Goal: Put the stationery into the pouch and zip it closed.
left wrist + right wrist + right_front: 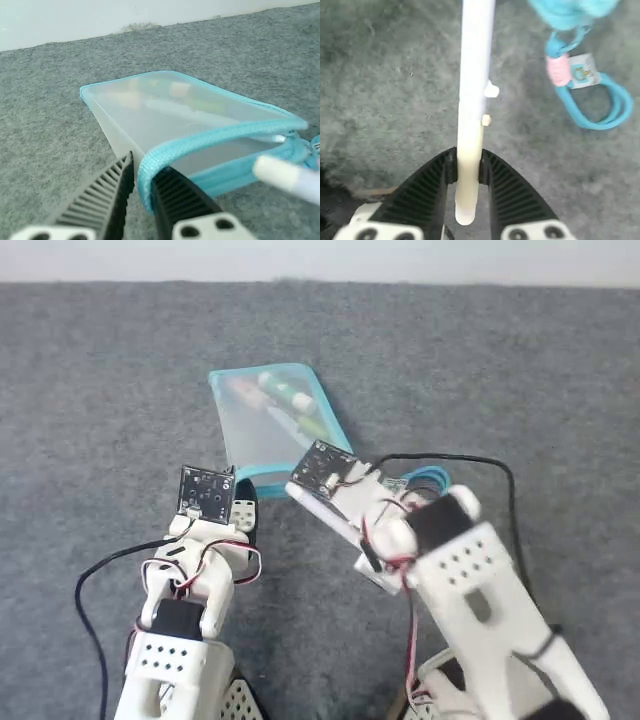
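Observation:
A translucent pouch (262, 430) with a teal zip edge lies flat on the grey carpet, with green and reddish stationery (290, 400) showing through it. My left gripper (140, 167) is shut on the pouch's teal rim (210, 137) at the near corner, holding the mouth up. My right gripper (467, 157) is shut on a white pen (472, 85), which points away from the wrist. The pen's end (285, 175) hovers beside the pouch's open end, close to the zip pull.
A teal wrist strap (605, 107) with a pink band and a small tag hangs off the pouch's zip end, lying on the carpet (480, 380) beside the pen. A black cable (470, 460) arcs over the right arm. Bare carpet surrounds the pouch.

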You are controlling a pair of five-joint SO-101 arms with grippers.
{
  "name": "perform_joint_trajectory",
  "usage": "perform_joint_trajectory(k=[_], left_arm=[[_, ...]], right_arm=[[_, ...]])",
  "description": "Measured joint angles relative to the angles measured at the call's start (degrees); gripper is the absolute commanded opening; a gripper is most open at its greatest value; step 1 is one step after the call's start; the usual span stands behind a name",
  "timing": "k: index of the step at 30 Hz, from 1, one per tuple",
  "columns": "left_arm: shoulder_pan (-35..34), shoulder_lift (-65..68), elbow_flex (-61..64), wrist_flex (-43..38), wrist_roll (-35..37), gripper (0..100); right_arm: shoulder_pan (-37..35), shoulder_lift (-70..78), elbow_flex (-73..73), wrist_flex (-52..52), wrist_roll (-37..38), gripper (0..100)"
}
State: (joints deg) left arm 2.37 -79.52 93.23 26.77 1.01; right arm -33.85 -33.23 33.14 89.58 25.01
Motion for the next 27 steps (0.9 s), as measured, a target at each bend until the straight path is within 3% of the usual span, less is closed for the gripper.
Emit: perform_joint_trajectory(k=[7, 19, 27], left_arm=[[0.0, 0.0, 0.0, 0.0, 0.0, 1], [0.0, 0.0, 0.0, 0.0, 0.0, 1], [0.0, 0.0, 0.0, 0.0, 0.0, 1]], right_arm=[[-0.2, 12.6, -10.4, -0.1, -1.6, 0.6], [-0.3, 39.5, -37.5, 0.0, -13.5, 0.6], [-0.3, 57.1, -62.7, 9.4, -18.8, 2.8]])
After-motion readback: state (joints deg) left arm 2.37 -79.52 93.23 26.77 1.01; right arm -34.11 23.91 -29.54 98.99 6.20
